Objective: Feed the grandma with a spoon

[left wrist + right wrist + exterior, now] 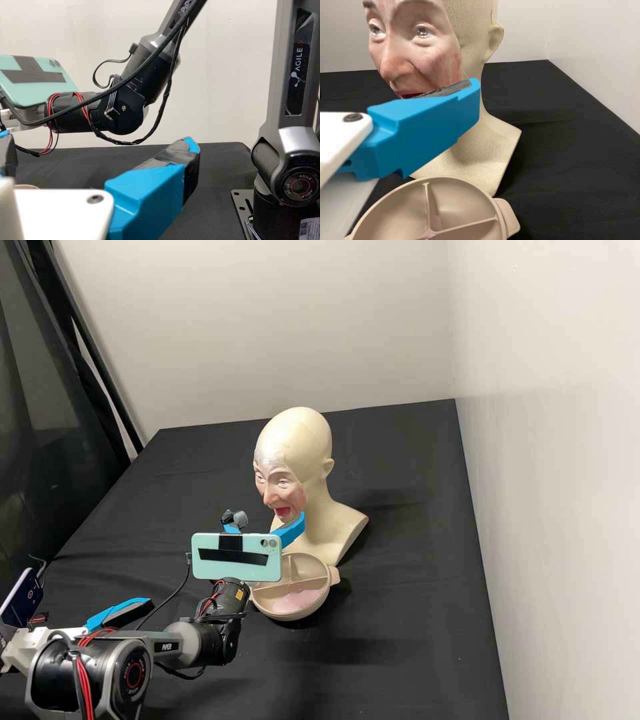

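Grandma head [297, 463]: a bald, smooth cream mannequin bust with a painted, wrinkled face and an open red mouth. It stands upright mid-bench on matte black cloth [413, 520]. A round beige divided bowl [313, 577] with a tab handle sits just in front of its base. The right gripper [293, 527] is at the chin, just below the mouth; its grip cannot be determined. The left gripper [120, 613] sits low, well apart; likewise undetermined.

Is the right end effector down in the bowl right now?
No, the right end effector is up at the mouth of the mannequin head, above the bowl.
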Available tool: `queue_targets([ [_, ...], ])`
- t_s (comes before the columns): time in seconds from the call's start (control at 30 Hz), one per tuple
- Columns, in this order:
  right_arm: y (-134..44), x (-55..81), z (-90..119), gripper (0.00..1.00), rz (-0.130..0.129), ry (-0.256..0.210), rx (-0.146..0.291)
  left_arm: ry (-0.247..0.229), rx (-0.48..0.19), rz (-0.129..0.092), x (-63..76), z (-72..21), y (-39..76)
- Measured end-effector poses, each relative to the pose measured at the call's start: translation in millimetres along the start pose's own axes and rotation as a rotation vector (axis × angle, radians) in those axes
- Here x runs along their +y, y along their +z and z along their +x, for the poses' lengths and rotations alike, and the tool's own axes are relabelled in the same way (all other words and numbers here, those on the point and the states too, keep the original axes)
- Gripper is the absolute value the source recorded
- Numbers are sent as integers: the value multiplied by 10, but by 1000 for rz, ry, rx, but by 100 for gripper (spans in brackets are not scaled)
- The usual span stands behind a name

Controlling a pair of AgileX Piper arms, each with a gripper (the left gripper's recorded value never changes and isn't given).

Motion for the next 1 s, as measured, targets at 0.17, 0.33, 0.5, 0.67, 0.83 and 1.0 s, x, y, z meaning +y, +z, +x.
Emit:
queue_targets([
  [0.17,0,0,0,100,0,0,0,0,0,0,0,0,0],
  [0.33,0,0,0,100,0,0,0,0,0,0,0,0,0],
  [0.5,0,0,0,100,0,0,0,-16,14,-3,-34,-36,-66],
  [0.67,0,0,0,100,0,0,0,-46,63,-27,-98,-121,-244],
  [0.83,0,0,0,100,0,0,0,-51,151,-59,-115,-181,-505],
  [1.0,0,0,0,100,0,0,0,-69,237,-66,-179,-204,-758],
])
